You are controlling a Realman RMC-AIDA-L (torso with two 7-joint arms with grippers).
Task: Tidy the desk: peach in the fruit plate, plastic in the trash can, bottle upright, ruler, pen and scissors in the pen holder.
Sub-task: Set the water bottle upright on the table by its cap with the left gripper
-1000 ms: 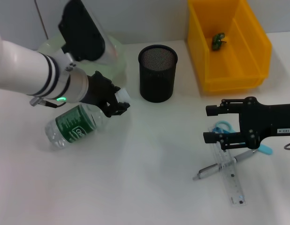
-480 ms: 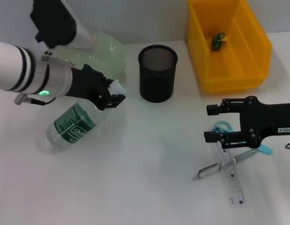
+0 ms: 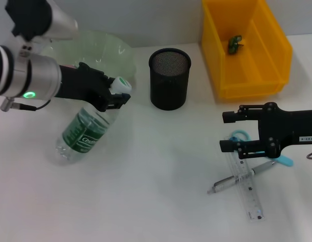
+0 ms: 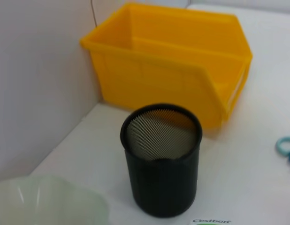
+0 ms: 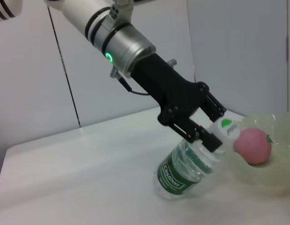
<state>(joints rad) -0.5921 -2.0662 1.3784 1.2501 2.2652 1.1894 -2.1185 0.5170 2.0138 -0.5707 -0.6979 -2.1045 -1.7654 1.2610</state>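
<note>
My left gripper (image 3: 115,93) is shut on the neck of the clear bottle (image 3: 85,132) with a green label. The bottle is tilted, its base on the table and its white cap (image 3: 120,83) raised. The right wrist view shows that grip (image 5: 211,136) on the bottle (image 5: 182,171). The peach (image 5: 252,145) lies in the pale green fruit plate (image 3: 103,48). The black mesh pen holder (image 3: 169,78) stands at centre back. My right gripper (image 3: 224,132) hovers open over the ruler (image 3: 245,185), the pen (image 3: 237,178) and the blue-handled scissors (image 3: 240,135). Green plastic (image 3: 234,44) lies in the yellow bin (image 3: 262,83).
The yellow bin stands at the back right, close to the pen holder, as the left wrist view (image 4: 182,89) also shows. The fruit plate sits just behind my left arm.
My left gripper has lifted the bottle's neck up and back, so the bottle has swung from lying flat to steeply tilted. The right arm has not moved.
</note>
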